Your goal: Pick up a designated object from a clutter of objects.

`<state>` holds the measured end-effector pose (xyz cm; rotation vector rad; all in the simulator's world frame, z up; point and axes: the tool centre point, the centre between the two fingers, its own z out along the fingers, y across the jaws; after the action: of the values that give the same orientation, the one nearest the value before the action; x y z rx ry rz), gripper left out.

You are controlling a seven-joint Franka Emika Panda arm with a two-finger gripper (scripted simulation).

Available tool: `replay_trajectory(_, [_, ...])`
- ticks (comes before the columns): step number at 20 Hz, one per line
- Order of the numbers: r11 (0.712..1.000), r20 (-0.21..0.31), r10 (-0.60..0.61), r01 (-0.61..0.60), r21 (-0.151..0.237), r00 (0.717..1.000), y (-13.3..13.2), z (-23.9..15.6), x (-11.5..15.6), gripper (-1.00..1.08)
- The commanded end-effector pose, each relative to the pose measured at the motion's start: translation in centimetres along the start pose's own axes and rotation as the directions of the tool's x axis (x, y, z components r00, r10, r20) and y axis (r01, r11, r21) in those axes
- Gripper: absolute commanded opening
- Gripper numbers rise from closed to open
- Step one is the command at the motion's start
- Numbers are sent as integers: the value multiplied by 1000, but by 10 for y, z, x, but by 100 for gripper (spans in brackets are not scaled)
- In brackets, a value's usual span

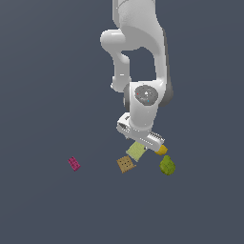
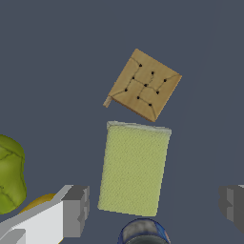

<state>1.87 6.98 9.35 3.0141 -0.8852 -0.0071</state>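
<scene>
The designated pale yellow-green slab (image 2: 134, 167) lies flat on the dark floor; in the exterior view it (image 1: 136, 151) peeks out under my hand. My gripper (image 2: 155, 205) is open, its fingers (image 2: 76, 209) standing either side of the slab's near end, above it. The tan dotted square (image 2: 144, 85) lies just beyond the slab, also seen in the exterior view (image 1: 126, 164). The green pear (image 2: 10, 172) and yellow lemon (image 2: 40, 202) sit beside one finger. A dark round thing (image 2: 143, 232) lies at the slab's near edge.
The magenta block (image 1: 74, 163) lies apart at the exterior view's left. The pear (image 1: 167, 165) and lemon (image 1: 162, 150) sit at the exterior view's right of the slab. The arm (image 1: 140, 57) rises above the clutter.
</scene>
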Motion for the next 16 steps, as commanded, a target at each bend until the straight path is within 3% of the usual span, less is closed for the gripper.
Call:
replay_trajectory(1, [999,-2,37,-37,1,999,-2,11,-3,100])
replay_trajectory(16, [995,-3,99,-99,1,995,-6,35,-11,100])
